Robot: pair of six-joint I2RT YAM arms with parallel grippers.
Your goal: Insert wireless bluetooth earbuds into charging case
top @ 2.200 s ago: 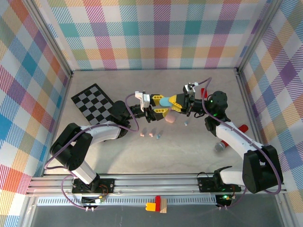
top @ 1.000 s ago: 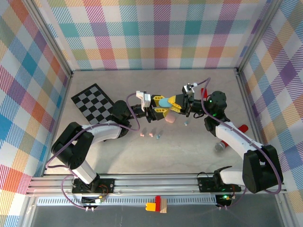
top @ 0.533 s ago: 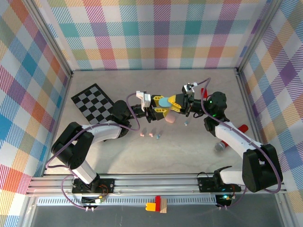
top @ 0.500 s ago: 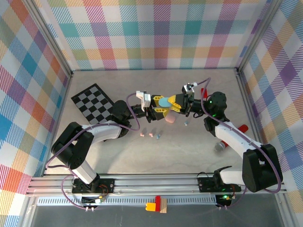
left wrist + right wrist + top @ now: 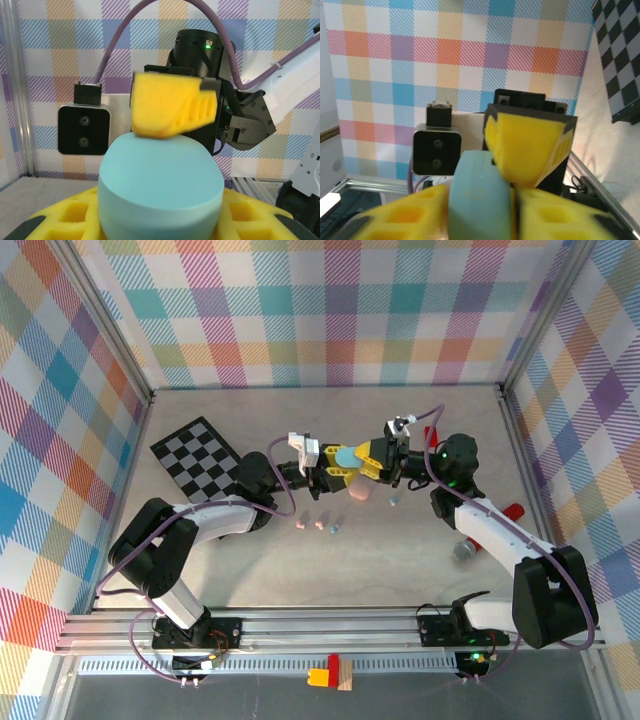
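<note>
Blue case (image 5: 347, 454) between left tool (image 5: 338, 473) and right tool (image 5: 364, 460)

Place: a robotics lab test cell, not a home, shop or office.
Enclosure: pastel plaid panels (image 5: 320, 310) wall in three sides, framed by metal corner posts (image 5: 112, 335).
Bench: a pale tabletop (image 5: 400, 575) ends at an aluminium rail (image 5: 330, 625) along the near side.
Machinery: a left arm (image 5: 215, 518) and a right arm (image 5: 495, 530), black and white, stand bolted at that rail and trail purple cables (image 5: 107, 60).
Instruments: a checkerboard sheet (image 5: 195, 455) lies flat at the rear left, and a boxed twin-lens camera (image 5: 83, 131) rides a wrist.
</note>
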